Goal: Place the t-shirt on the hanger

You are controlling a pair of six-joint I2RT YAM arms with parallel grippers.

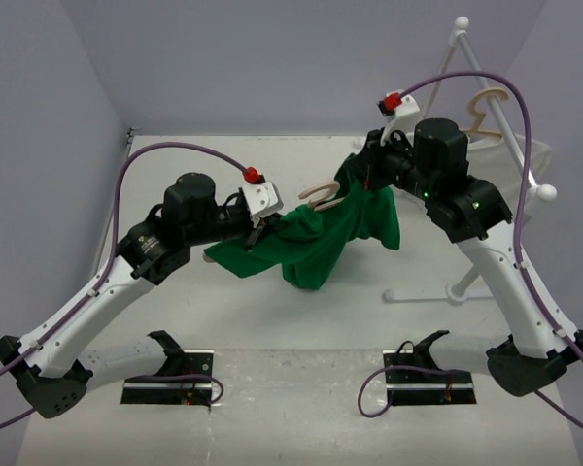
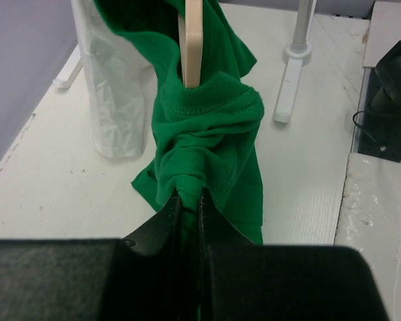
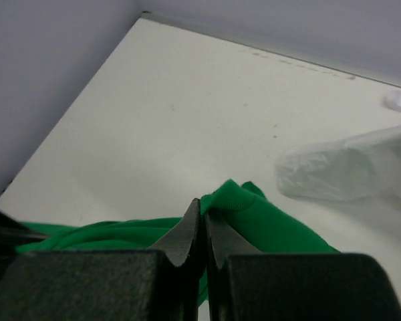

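The bright green t-shirt (image 1: 323,243) hangs bunched above the table between my two grippers. My left gripper (image 1: 262,229) is shut on a twisted fold of it (image 2: 207,154) just below the collar, seen close up in the left wrist view (image 2: 189,195). My right gripper (image 1: 361,181) is shut on the ribbed collar edge (image 3: 244,200), its jaws pinched together (image 3: 203,204). The tan wooden hanger (image 1: 321,194) shows its curved hook above the cloth between the grippers. A flat wooden part of the hanger (image 2: 192,47) sticks out of the neck opening. The hanger's arms are hidden inside the shirt, except for one tip that sticks out below my left gripper.
A white rack (image 1: 466,283) stands at the right, with its foot (image 2: 291,73) on the table. A white t-shirt (image 1: 510,155) hangs there on a second wooden hanger (image 1: 486,109), also seen hanging in the left wrist view (image 2: 113,87). Grey walls close the left and back.
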